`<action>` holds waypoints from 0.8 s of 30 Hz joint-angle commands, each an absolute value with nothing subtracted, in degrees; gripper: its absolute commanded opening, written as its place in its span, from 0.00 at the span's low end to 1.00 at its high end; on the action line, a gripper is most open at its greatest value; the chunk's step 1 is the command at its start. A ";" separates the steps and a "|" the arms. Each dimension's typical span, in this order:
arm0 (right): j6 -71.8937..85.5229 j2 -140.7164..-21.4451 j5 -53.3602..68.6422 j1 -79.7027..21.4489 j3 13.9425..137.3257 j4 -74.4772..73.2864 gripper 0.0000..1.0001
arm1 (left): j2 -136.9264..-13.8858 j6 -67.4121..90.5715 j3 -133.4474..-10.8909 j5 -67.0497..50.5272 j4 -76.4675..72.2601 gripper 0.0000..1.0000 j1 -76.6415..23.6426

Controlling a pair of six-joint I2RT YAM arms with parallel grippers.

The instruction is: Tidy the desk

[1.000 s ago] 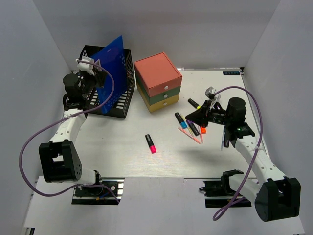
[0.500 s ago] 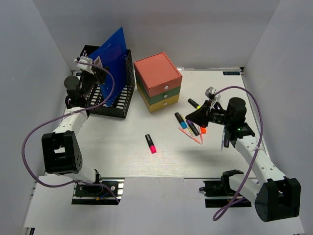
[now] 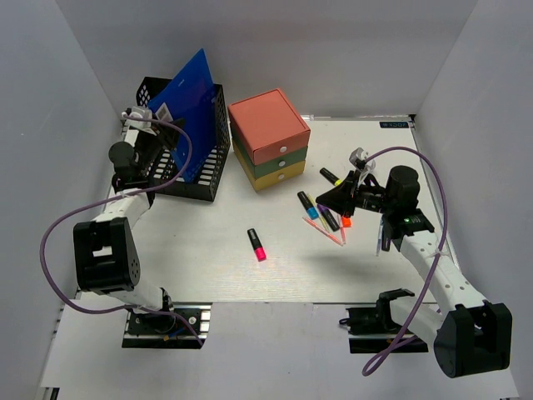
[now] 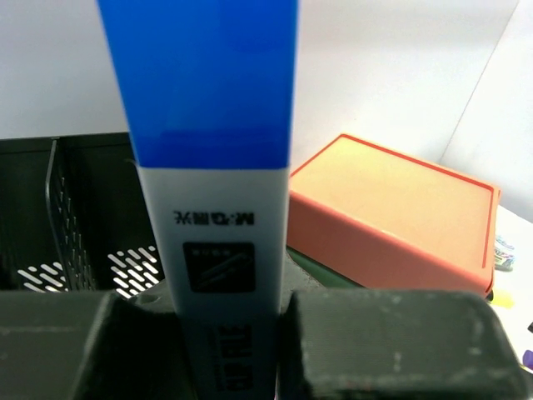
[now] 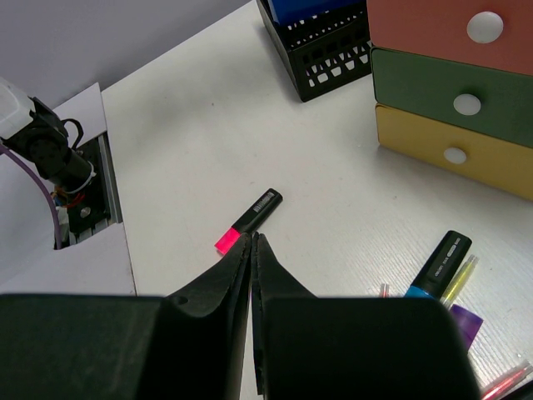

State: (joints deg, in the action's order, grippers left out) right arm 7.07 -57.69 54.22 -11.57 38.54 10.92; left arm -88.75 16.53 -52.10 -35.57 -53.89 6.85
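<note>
Toward ten o'clock, the left claw [image 3: 154, 112] is clamped on the blue folder [image 4: 208, 83]. Nearest, a pink highlighter [image 3: 256, 244] lies on the white desk surface [image 3: 191, 250], mid-scene. It looks rigid and slick, so grip the loose pens, not the desk. At three, the right claw [image 5: 252, 250] is pressed together and empty. Farthest is the black mesh basket [image 3: 208, 171].

On my left wrist feed, the blue folder [image 4: 208, 100] has a white lower spine with a short dark line of print. It looks like "M&G" beside characters I can't make out, above a black square logo. A small dark sticker [image 3: 396, 124] at the tabletop's [image 3: 191, 250] far right corner and the white print on the pink highlighter [image 5: 250, 218] are too small to read.
</note>
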 commanded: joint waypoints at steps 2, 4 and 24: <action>7.03 -56.86 55.46 -11.25 39.02 12.92 0.08 | -88.86 19.07 -50.36 -36.21 -59.76 0.00 7.03; 7.03 -56.69 55.37 -11.25 38.94 12.92 0.08 | -89.21 20.12 -49.75 -36.12 -60.90 0.00 7.03; 7.12 -56.69 55.55 -11.16 39.02 13.01 0.08 | -86.14 16.45 -45.79 -33.66 -56.18 0.61 7.03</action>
